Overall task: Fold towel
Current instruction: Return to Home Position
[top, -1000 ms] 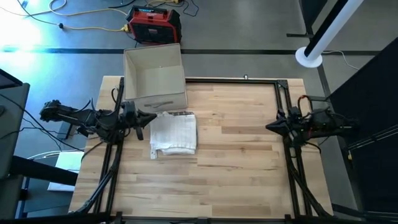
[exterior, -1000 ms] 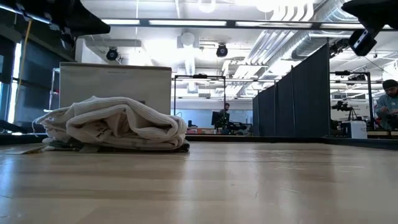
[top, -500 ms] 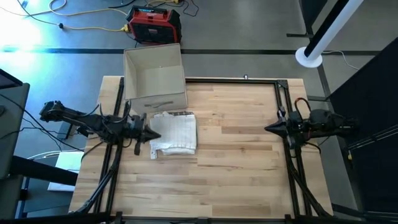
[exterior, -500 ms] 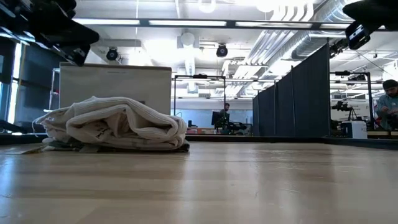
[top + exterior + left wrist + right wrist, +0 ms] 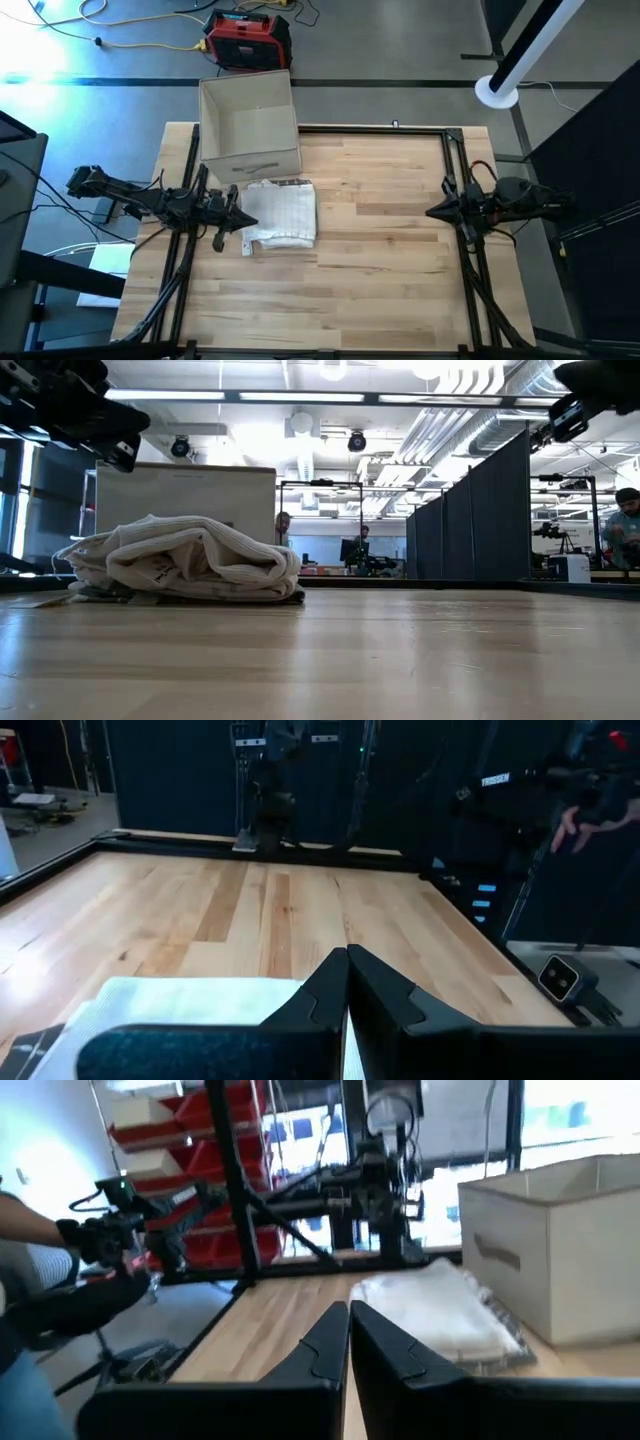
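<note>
- The cardboard box (image 5: pixel 249 125) stands open-topped at the far left edge of the wooden counter (image 5: pixel 380 270). All positions below are given from this box.
- The folded white towels (image 5: pixel 281 213) lie stacked flat on the counter just in front of the box's front wall. Whether towels and box touch cannot be told.
- In the low view the towels (image 5: pixel 185 565) form a rounded pile with the fold facing the camera, and the box (image 5: pixel 185 500) rises behind them.
- The left claw (image 5: pixel 244 216) is in front of the box's left front corner, raised above the counter at the left edge of the towels.
- In the left wrist view the left claw (image 5: pixel 347 982) has both fingers pressed together with only a thin seam between them. It holds nothing, and a white towel corner (image 5: pixel 190 1000) shows below it.
- The right claw (image 5: pixel 432 211) is well apart from the box, out by the counter's right rail and pointing back toward the towels.
- In the right wrist view the right claw (image 5: pixel 349 1338) is fully closed and empty. The towels (image 5: pixel 435 1312) and the box (image 5: pixel 560 1245) show beyond it.
- A red device (image 5: pixel 248 40) sits on the floor behind the box.
</note>
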`<state>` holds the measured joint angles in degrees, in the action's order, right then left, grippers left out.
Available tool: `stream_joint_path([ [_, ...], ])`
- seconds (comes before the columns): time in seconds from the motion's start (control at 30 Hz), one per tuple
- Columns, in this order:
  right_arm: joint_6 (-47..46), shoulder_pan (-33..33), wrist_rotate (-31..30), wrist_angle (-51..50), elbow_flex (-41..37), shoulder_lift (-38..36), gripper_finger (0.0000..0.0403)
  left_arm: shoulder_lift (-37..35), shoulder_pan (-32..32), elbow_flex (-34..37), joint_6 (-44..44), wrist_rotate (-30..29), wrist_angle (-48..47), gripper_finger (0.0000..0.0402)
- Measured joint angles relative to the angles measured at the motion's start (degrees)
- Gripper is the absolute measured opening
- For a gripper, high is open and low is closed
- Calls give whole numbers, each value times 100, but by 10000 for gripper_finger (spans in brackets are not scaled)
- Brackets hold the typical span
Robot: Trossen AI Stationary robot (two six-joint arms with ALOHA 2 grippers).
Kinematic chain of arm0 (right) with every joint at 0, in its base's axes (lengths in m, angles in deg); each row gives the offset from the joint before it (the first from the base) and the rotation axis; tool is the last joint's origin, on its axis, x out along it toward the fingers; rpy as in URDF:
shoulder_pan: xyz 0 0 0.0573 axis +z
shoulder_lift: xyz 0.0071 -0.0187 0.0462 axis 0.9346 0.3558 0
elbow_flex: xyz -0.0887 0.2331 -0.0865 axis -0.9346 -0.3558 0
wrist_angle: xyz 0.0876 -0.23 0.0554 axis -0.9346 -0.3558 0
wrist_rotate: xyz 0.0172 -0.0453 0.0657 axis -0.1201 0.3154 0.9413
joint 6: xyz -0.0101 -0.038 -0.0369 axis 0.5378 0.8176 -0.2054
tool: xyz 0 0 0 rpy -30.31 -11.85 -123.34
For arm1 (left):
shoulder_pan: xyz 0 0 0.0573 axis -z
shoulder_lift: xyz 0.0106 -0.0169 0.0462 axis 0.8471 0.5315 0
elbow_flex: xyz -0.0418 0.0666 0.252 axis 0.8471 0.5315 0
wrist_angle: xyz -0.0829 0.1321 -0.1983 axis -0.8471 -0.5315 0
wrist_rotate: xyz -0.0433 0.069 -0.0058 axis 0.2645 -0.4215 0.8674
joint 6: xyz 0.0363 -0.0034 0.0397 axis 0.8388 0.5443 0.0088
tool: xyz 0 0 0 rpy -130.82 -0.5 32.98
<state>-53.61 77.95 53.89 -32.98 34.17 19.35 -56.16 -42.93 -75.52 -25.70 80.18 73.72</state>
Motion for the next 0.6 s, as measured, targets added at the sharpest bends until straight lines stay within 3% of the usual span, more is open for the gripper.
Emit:
stream_joint_path([
  [0.23,142,-7,-233,1569,-994,4,0,-836,2,0,-89,265,-583,0],
  [0.6,-101,-7,-97,1317,-1343,9,0,-1419,2,0,-284,113,-1174,0],
])
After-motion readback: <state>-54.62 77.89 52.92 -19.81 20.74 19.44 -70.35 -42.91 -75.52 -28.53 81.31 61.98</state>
